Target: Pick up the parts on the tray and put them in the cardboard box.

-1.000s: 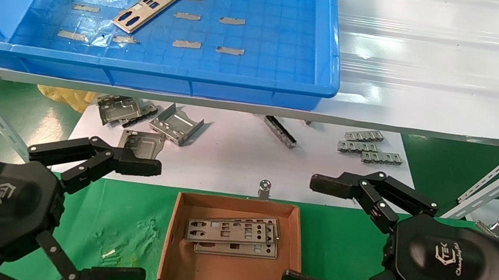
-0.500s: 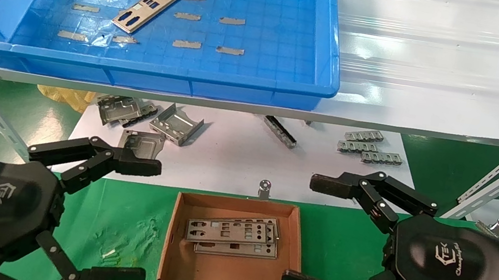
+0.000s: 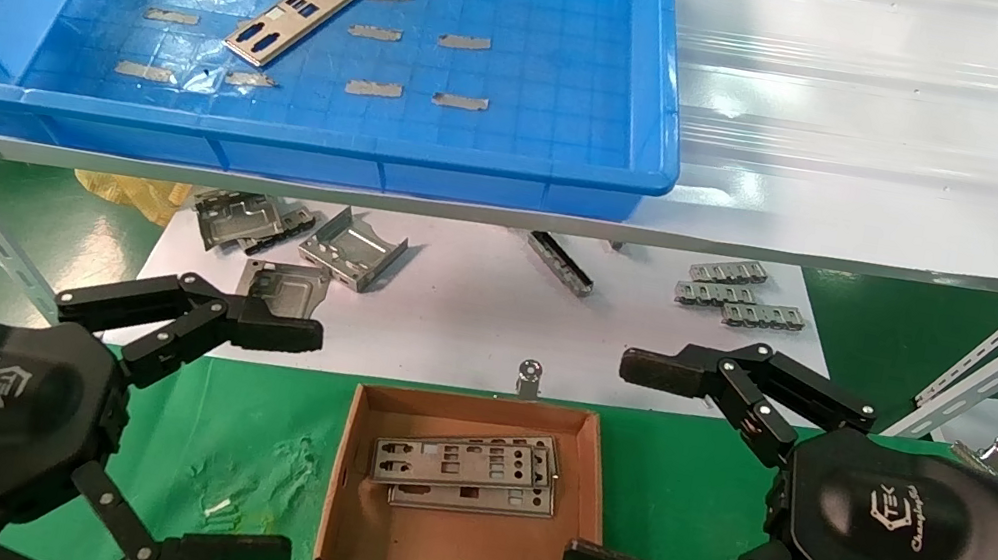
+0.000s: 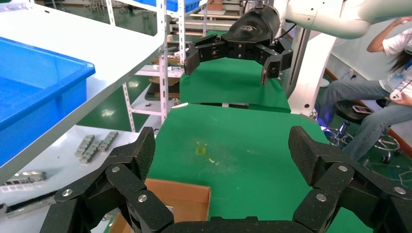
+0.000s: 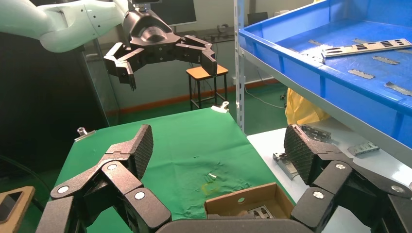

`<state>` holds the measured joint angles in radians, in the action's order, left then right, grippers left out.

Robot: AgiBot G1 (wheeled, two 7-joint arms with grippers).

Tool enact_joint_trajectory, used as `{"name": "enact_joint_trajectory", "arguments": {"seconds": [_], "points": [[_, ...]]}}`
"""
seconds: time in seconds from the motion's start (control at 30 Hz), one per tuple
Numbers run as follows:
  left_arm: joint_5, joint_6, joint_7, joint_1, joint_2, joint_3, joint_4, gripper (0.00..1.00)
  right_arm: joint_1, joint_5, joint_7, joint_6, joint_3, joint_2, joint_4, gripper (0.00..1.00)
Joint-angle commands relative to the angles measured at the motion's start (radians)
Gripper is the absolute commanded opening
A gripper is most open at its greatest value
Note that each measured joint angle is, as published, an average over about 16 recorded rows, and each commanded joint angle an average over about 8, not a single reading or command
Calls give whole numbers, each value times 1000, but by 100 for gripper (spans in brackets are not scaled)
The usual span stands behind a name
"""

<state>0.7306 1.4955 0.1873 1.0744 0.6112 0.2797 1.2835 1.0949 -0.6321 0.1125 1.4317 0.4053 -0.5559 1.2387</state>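
Landmark for all placements: the cardboard box [image 3: 465, 492], sitting on the green cloth nearest the robot.

Item 1. Left gripper [image 3: 269, 439], hanging just to the left of the box, fingers spread wide, gripping nothing. Idling.

Item 2. Right gripper [image 3: 620, 463], hanging just to the right of the box, fingers likewise spread wide and carrying nothing.

Item 3. Cardboard box, open-topped, brown. Three parts [image 3: 467, 472] are lying flat inside it, overlapping one another, filling the far half of the floor. Long axes are running across the box from left to right, the right ends tipping slightly toward the far wall. This share of the job is reading as done.

Item 4. White sheet beyond the box, lower level. Folded grey brackets [image 3: 303, 237] are resting beyond the box to its left; small notched strips [image 3: 740, 295] are resting beyond it to its right. Neither group appears to belong to the job.

Item 5. Tray [image 3: 476, 177], blue, on the raised shelf well beyond the box and to its left. One part [image 3: 303, 9] is lying flat on the gridded floor among grey tape scraps [image 3: 414, 63]. Its long axis is running diagonally, the near end pointing left, the far end pointing right.

Status: three parts boxed, one showing as outstanding; judging by the layout, a single further transfer is remaining.
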Motion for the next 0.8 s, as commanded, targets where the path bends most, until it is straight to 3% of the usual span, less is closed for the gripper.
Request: {"name": "enact_joint_trajectory", "arguments": {"seconds": [0.03,0.8], "points": [[0,0,0,0,0,0,0,100,0,0,0,0,0,0,0,100],[0,0,0,0,0,0,0,100,0,0,0,0,0,0,0,100]]}}
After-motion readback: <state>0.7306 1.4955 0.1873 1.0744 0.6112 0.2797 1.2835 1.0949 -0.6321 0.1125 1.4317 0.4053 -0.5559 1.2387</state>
